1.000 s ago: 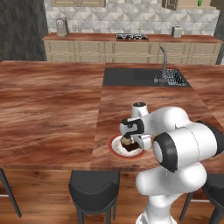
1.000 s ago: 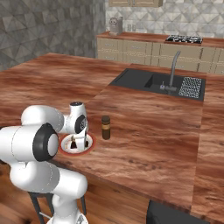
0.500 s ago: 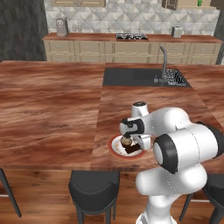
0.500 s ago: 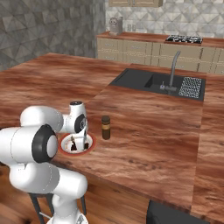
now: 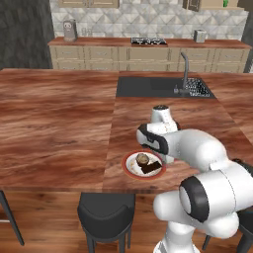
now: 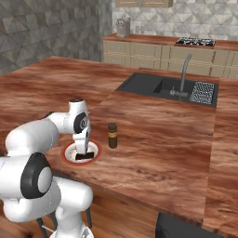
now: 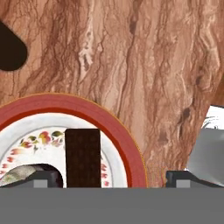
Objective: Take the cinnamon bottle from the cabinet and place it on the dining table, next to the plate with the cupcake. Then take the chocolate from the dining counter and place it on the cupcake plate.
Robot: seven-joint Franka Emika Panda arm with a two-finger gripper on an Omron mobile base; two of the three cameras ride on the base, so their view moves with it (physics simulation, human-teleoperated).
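Observation:
The white plate (image 5: 131,166) with a red-orange rim lies near the front edge of the dining table (image 5: 59,123). On it are the round brown cupcake (image 5: 143,158) and the flat dark chocolate (image 5: 151,168). My gripper (image 6: 82,148) hangs just above the plate (image 6: 69,153), pointing down. In the hand view the gripper (image 7: 111,179) is open, fingertips far apart, and the chocolate (image 7: 82,157) lies free on the plate (image 7: 127,144) between them, nearer the left one. The cinnamon bottle (image 6: 112,135) stands upright on the table just right of the plate.
A black sink (image 5: 163,88) with a steel tap (image 5: 185,69) sits at the table's far side. Dark stools (image 5: 106,210) stand below the front edge. Tan drawer units and a stove line the back wall. Open wood stretches left of the plate.
The jaws have gone from shut to wide open, letting go of the chocolate, which now rests on the plate. The arm has moved up a little from the plate.

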